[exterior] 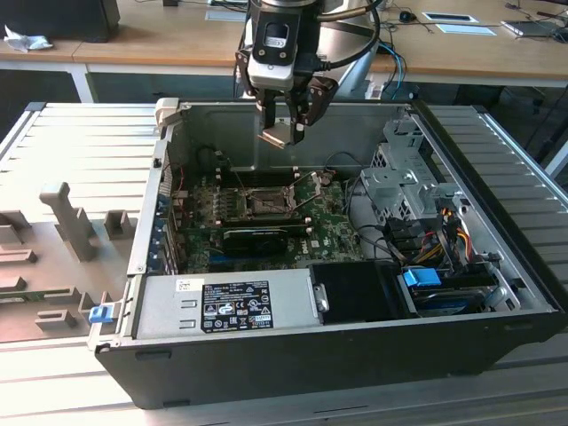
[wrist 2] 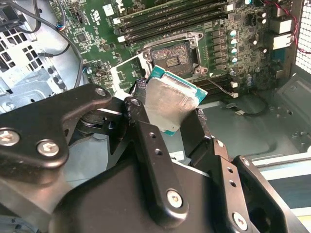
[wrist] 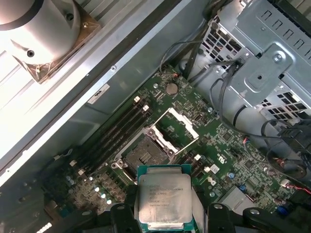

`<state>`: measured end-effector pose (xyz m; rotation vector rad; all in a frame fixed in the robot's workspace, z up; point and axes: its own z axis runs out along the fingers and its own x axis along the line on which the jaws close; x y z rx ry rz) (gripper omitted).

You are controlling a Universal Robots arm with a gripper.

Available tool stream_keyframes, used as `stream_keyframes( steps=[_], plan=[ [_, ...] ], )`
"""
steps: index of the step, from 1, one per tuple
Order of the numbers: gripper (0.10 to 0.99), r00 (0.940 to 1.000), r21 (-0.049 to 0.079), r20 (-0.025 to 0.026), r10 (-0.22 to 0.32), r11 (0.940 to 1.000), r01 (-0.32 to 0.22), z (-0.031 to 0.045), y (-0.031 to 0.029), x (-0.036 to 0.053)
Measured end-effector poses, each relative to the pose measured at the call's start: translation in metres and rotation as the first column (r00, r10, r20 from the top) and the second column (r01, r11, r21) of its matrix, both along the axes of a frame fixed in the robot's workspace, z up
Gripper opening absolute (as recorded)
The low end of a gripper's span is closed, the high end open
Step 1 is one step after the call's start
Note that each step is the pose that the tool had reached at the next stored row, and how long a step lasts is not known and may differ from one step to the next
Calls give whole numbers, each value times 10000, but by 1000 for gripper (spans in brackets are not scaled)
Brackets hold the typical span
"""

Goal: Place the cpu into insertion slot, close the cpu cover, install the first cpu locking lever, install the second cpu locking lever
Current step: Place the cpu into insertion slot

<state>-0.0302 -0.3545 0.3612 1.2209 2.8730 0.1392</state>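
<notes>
We see the open black metal computer case (exterior: 355, 355) lying across the middle of the exterior view, with the green motherboard (exterior: 328, 222) inside it. The black two-fingered gripper (exterior: 284, 133) hangs at upper centre of that frame, clear of the board, pinching the small square silvery cpu (exterior: 275, 136). The second wrist view gives us the fingers (wrist 2: 146, 141) clamped on the tilted chip's edges. The first wrist view gives us its flat metal face, the dark square insertion slot (wrist: 141, 150) lying bare, and the silvery frame-shaped cpu cover (wrist: 184, 122) flipped open beside the slot.
</notes>
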Motion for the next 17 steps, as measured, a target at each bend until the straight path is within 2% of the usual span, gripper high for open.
stream_keyframes(
  steps=[17],
  plan=[
    [525, 9958, 0, 0, -913, 9958, 913, -10, 0, 0]
  ],
)
